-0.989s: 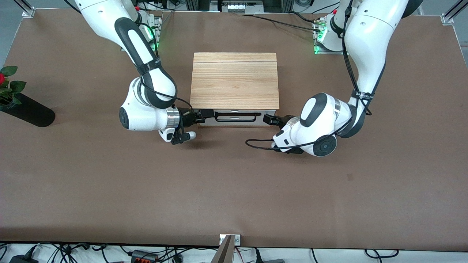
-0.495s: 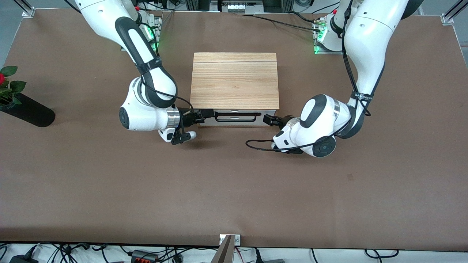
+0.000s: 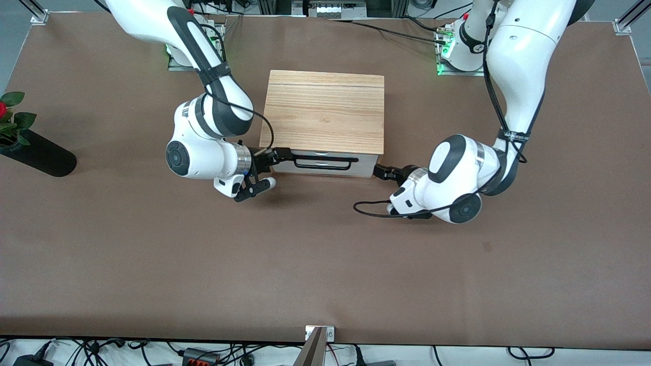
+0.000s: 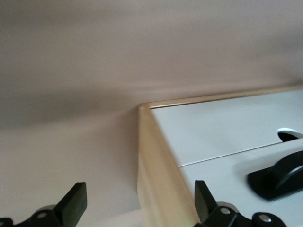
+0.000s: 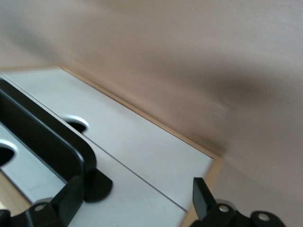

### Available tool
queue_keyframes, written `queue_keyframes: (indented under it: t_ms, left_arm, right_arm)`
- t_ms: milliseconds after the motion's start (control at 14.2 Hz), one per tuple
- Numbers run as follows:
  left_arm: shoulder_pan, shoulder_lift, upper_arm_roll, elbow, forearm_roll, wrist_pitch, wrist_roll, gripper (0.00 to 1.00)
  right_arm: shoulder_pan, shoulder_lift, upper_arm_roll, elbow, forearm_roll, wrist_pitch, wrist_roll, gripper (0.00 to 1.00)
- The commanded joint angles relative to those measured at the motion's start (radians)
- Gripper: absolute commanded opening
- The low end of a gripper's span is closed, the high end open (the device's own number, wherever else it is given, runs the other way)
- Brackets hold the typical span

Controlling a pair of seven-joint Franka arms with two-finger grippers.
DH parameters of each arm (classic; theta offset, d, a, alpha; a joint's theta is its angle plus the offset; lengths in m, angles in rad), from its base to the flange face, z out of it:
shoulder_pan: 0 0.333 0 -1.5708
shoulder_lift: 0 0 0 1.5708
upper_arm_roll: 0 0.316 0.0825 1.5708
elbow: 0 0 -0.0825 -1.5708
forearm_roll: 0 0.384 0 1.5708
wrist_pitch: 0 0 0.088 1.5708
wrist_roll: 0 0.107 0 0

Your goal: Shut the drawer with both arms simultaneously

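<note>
The light-wood cabinet (image 3: 323, 109) stands mid-table. Its drawer (image 3: 325, 168) shows a white front panel and a black bar handle (image 3: 323, 163), and the panel looks flush under the cabinet top. My right gripper (image 3: 277, 154) is open at the drawer front's end toward the right arm; in the right wrist view (image 5: 136, 196) its fingers span the white panel (image 5: 142, 156) beside the handle (image 5: 47, 137). My left gripper (image 3: 384, 172) is open at the cabinet's front corner toward the left arm; in the left wrist view (image 4: 138, 201) it straddles the wood corner edge (image 4: 156, 179).
A black vase with a red flower (image 3: 20, 137) lies at the table edge at the right arm's end. A black cable (image 3: 371, 209) loops on the table under the left wrist. Brown table (image 3: 325, 264) stretches nearer the camera.
The cabinet has turned slightly, its front shifting toward the right arm's end. The left gripper has drawn back toward the left arm's end. The right wrist has shifted a little.
</note>
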Motion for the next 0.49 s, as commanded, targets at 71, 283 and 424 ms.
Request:
queue_keyframes:
  t_ms: [71, 283, 424]
  left_arm:
    - [0.032, -0.027, -0.002, 0.017, -0.012, -0.001, 0.012, 1.00]
    - [0.075, -0.045, -0.004, 0.080, -0.008, -0.010, 0.057, 1.00]
    - [0.092, -0.071, 0.009, 0.100, -0.001, -0.059, 0.094, 1.00]
  right_arm:
    - [0.011, -0.006, -0.091, 0.099, -0.203, -0.207, 0.035, 1.00]
    - [0.013, -0.006, -0.138, 0.227, -0.263, -0.346, 0.042, 1.00]
    - [0.022, -0.022, -0.148, 0.250, -0.352, -0.387, 0.070, 1.00]
